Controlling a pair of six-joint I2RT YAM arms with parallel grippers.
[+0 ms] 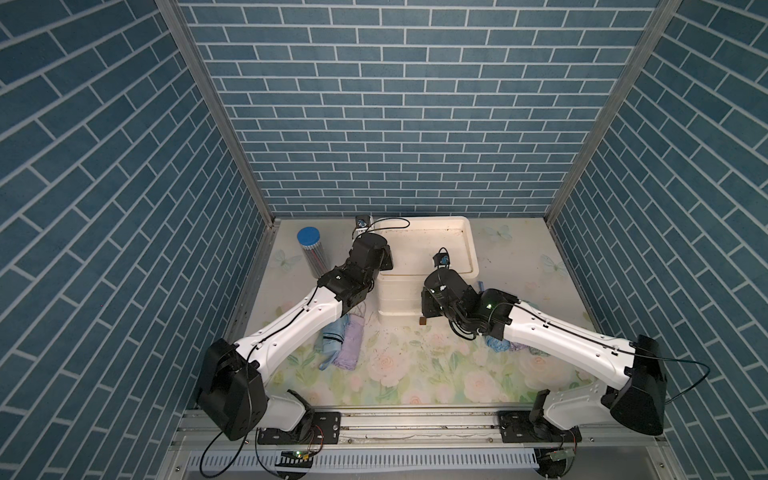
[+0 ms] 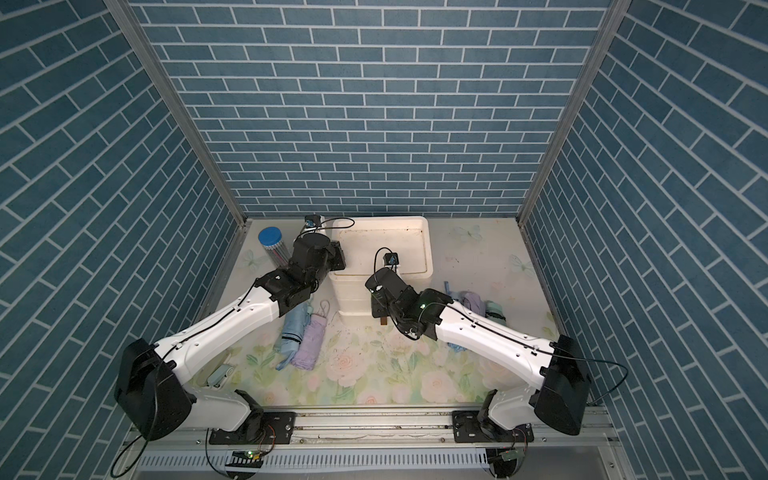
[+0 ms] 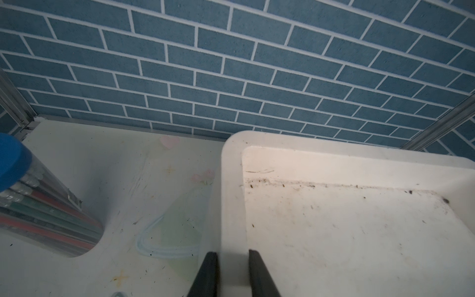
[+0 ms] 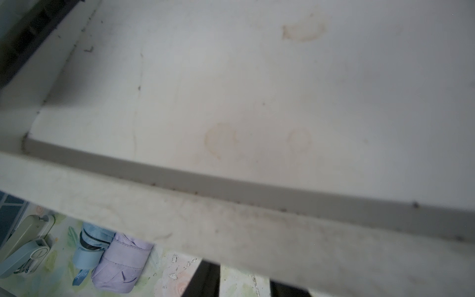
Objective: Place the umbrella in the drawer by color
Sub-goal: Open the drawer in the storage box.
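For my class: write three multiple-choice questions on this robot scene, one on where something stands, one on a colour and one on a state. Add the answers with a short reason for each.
1. Where does the blue-lidded tube stand?
A. At the back, on the left arm's side of the drawer unit
B. Inside a drawer
C. By the front rail

2. What colour is the umbrella lying against the blue umbrella beside the left arm?
A. Red
B. Purple
C. Black

3. Those two umbrellas are:
A. Open
B. Standing upright
C. Folded and lying down

Answers:
1 A: the tube stands upright at the back, apart from the drawer unit.
2 B: the purple umbrella lies alongside the blue one in both top views.
3 C: both lie as closed bundles.
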